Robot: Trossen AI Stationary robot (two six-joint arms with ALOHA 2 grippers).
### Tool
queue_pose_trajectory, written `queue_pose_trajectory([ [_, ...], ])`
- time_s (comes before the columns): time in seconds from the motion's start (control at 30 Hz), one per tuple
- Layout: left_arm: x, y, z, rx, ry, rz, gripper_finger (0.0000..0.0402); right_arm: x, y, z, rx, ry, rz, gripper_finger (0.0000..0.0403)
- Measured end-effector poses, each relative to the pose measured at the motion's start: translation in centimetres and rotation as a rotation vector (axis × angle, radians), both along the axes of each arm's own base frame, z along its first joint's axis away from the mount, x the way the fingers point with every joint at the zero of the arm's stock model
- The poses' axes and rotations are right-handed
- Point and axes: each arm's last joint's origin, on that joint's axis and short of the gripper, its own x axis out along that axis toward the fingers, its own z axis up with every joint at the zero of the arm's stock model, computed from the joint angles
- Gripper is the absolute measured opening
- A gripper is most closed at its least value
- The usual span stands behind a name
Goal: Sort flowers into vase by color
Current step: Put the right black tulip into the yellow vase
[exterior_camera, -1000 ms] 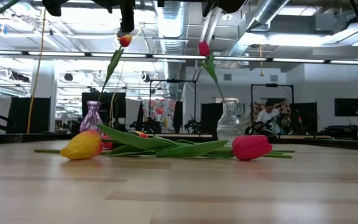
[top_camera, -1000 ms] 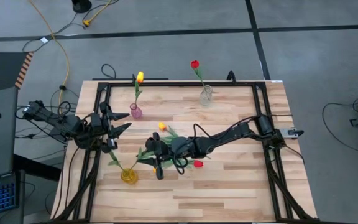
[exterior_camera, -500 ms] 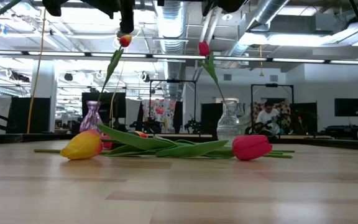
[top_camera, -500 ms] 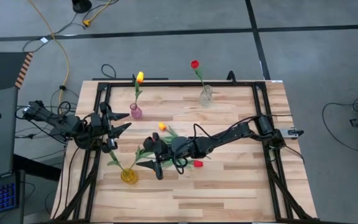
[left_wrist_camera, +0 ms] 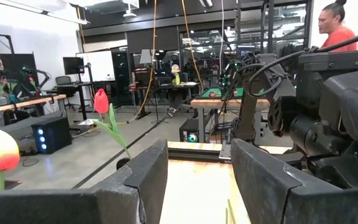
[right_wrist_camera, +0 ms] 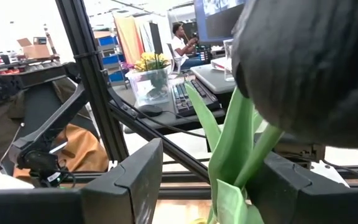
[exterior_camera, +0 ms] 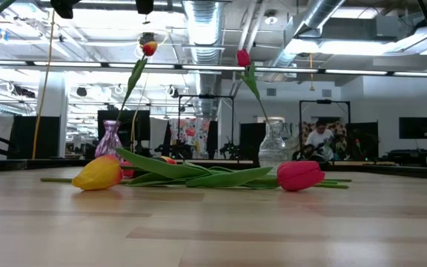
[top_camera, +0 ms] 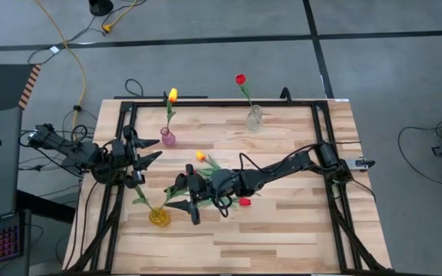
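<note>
Several flowers lying loose on table (top_camera: 298,230), yellow and red tulips (top_camera: 244,202), all just beyond yellow vase (top_camera: 159,217). Right gripper (top_camera: 189,198) fingers now widening, releasing dark tulip's stem (top_camera: 153,204) into yellow vase. Left gripper (top_camera: 146,161) waiting above vase, fingers parted, empty. Sorting continuing.

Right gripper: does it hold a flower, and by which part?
Nothing appears held. The right gripper is open, and a green stem stands between its fingers, seemingly ungripped.
</note>
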Motion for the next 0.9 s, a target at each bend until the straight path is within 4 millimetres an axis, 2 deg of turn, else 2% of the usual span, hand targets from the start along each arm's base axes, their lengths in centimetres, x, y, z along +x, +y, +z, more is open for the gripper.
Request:
queue_pose_trajectory([
  [0.33, 0.0, 0.0, 0.0, 0.0, 0.0, 0.0, 0.0165, 0.1, -0.5, 0.2, 0.003, -0.015, -0.012, 0.0228],
  [0.9, 0.0, 0.0, 0.0, 0.0, 0.0, 0.0, 0.0165, 0.2, -1.2, 0.4, 0.01, -0.043, -0.027, 0.0119],
])
